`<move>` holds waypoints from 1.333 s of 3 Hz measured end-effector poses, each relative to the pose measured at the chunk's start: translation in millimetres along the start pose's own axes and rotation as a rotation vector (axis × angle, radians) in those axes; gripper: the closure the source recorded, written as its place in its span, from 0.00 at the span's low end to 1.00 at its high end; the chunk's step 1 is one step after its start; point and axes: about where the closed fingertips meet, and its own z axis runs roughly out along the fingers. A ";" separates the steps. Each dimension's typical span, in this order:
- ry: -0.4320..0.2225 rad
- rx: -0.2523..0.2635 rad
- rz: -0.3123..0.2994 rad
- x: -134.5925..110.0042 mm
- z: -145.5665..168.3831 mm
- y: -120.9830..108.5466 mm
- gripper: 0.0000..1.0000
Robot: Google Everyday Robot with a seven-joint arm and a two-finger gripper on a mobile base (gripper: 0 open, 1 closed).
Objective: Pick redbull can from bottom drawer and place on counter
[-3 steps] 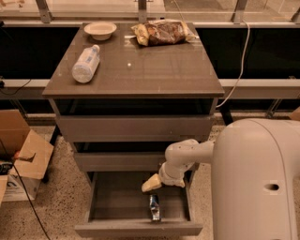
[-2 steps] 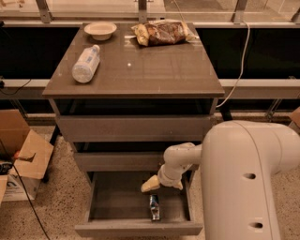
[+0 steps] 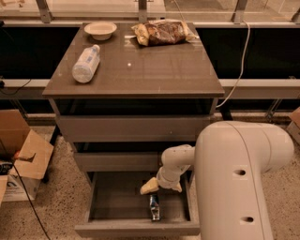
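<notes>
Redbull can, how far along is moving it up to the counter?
Done: the deep grey-brown bottom drawer is pulled open. In hand: the claw hangs inside it just above the slim blue-and-silver redbull can, which sits on the drawer floor. Left: grasping, lifting and setting it on the glossy grey-brown counter.

1. Floor (image 3: 61, 206): pale speckled terrazzo, dimly lit.
2. Cardboard boxes (image 3: 28, 157): brown, flaps open, standing on the floor at the left.
3. Ledge (image 3: 262, 86): pale horizontal rail crossing a dark recess at the back.
4. White cable (image 3: 242, 51): hangs from the upper right and curves down.
5. Metal uprights (image 3: 44, 9): along the top edge.
6. Gripper (image 3: 151, 186): low, over the open bottom drawer (image 3: 136, 228).
</notes>
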 end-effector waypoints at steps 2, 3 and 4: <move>0.043 -0.021 0.140 -10.5 69.2 -1.7 0.00; 0.063 -0.037 0.208 -13.4 100.7 -7.0 0.00; 0.085 -0.057 0.250 -13.5 130.7 -6.0 0.00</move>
